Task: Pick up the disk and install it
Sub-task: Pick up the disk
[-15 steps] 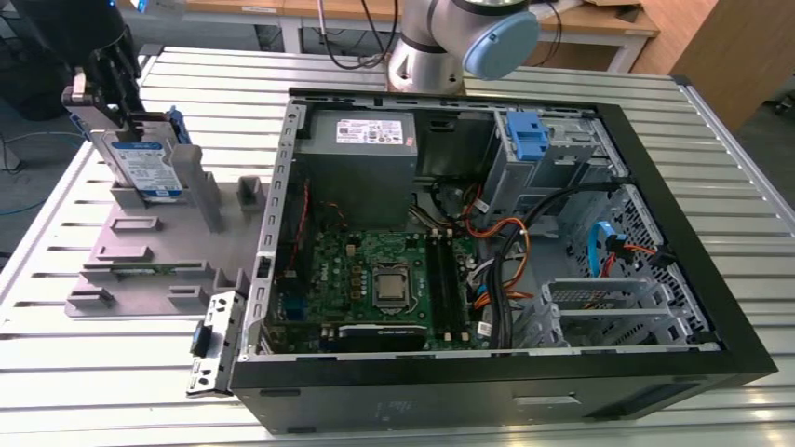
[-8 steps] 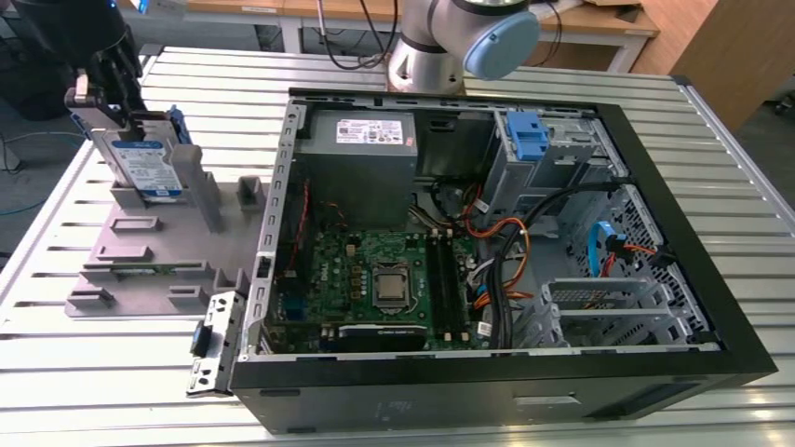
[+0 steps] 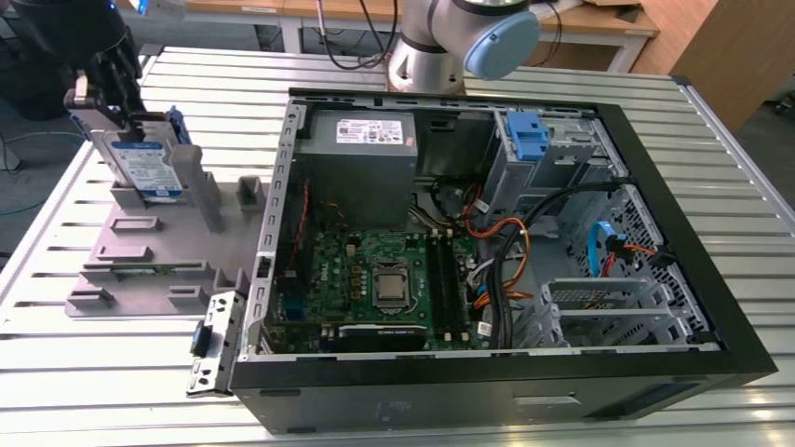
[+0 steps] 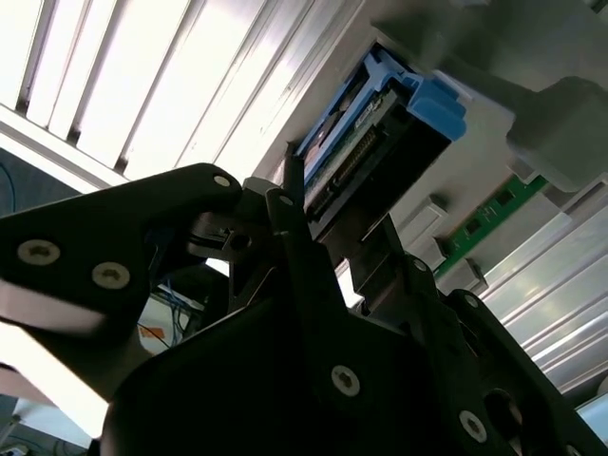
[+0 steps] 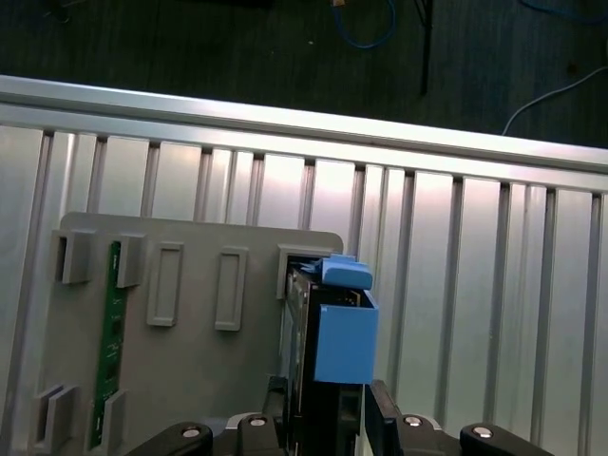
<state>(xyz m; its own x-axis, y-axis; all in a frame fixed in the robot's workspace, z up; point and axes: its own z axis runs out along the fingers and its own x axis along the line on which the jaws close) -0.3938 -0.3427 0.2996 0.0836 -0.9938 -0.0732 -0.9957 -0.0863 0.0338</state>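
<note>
The disk is a silver drive with a blue-and-white label and blue side rails. It stands on edge at the back slot of the grey fixture, at the exterior view's left. My gripper comes down on it from above and is shut on the disk, one black finger against each flat face. In the first wrist view the disk sits between the fingers at the fixture's corner. The second wrist view shows the disk's connector end just past my gripper.
An open computer case lies on the slatted metal table, holding a grey power-supply box, a motherboard and a blue-latched drive bay. A green memory stick rests in the fixture. The arm's base stands behind the case.
</note>
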